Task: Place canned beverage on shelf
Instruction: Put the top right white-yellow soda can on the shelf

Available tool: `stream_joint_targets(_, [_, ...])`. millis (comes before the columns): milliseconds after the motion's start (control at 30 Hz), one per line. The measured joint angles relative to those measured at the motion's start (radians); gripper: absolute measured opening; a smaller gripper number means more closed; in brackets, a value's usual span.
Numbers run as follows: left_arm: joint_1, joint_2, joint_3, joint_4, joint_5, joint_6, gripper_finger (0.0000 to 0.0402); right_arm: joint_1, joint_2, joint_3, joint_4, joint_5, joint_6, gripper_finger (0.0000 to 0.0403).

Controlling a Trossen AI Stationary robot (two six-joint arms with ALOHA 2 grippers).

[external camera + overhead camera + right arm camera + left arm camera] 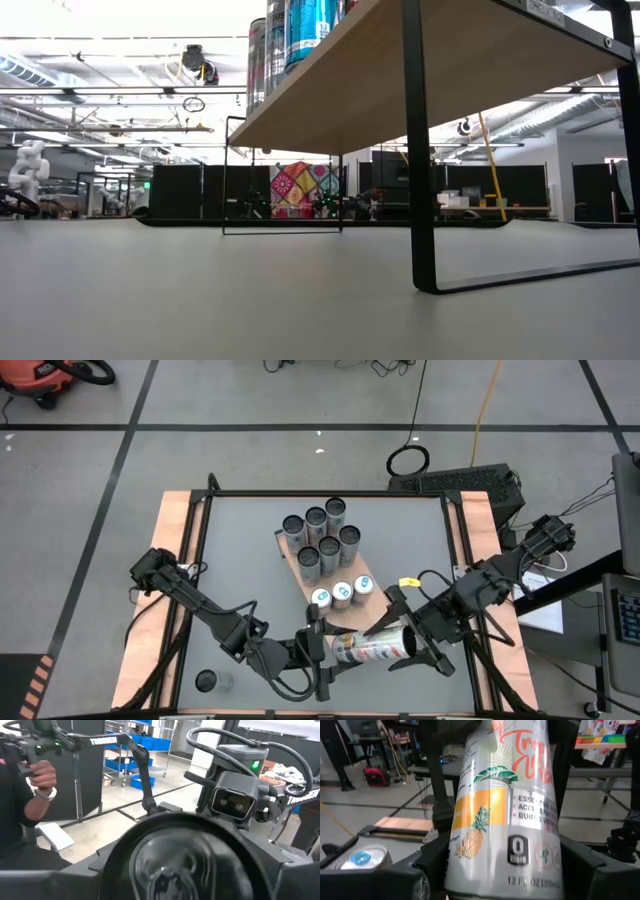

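Pineapple-printed can (502,805) fills the left wrist view — white and silver wrap, an orange band, red script lettering, small black print and a round zero-sugar mark. Seen from above, the same can lies on its side in the air just off the near end of the shelf (290,565), spanning the gap between both grippers.

Left of the shelf's near end: left gripper (322,647), fingers set apart to the can's width and pressed against its flanks near one end. Right of that end: right gripper (418,643), jaws wide around the can's other end; its wrist view shows the can's dark, tabbed top cupped between them. Whether the right one bears load or merely surrounds the can I cannot tell.

On the shelf — six dark-topped cans (320,536) clustered at the far part, three light-topped cans (341,595) in a row near the close end.

Judgement: a handover between arms, can not yet shelved. Next move calls for one gripper letting go cleanly, then the other turning the can upright and lowering it onto bare board beside the three-can row without knocking them.
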Motion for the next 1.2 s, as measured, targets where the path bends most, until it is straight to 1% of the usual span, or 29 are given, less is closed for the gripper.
stream_joint_targets(133, [0.000, -0.001, 0.000, 0.033, -0.002, 0.032, 0.0265, 0.003, -0.008, 0.000, 0.003, -0.003, -0.003, 0.0288])
stream_joint_targets(467, [0.000, -0.002, 0.000, 0.035, -0.002, 0.029, 0.0265, 0.008, -0.020, -0.001, 0.011, 0.024, -0.016, 0.0287])
stream_joint_targets(633, [0.000, -0.002, 0.000, 0.037, -0.002, 0.029, 0.0265, 0.008, -0.021, -0.001, 0.009, 0.028, -0.016, 0.0266])
stream_joint_targets(733, [0.002, -0.002, 0.000, 0.041, -0.009, 0.029, 0.0265, 0.009, -0.022, -0.001, 0.000, 0.076, -0.036, 0.0246])
stream_joint_targets(867, [0.001, -0.002, 0.000, 0.041, -0.026, 0.029, 0.0265, 0.009, -0.023, 0.000, -0.022, 0.078, -0.053, 0.0232])
stream_joint_targets(933, [0.000, -0.002, 0.000, 0.041, -0.027, 0.030, 0.0265, 0.013, -0.023, 0.000, -0.029, 0.079, -0.062, 0.0236])
stream_joint_targets(1033, [0.000, -0.002, 0.000, 0.042, -0.020, 0.034, 0.0265, 0.028, -0.023, 0.000, -0.041, 0.091, -0.075, 0.0254])
stream_joint_targets(1067, [0.000, -0.002, 0.000, 0.042, -0.020, 0.035, 0.0265, 0.035, -0.023, 0.000, -0.045, 0.107, -0.075, 0.0262])
stream_joint_targets(1200, [0.000, -0.003, 0.001, 0.058, -0.024, 0.036, 0.0265, 0.074, -0.031, -0.001, -0.073, 0.236, -0.075, 0.0290])
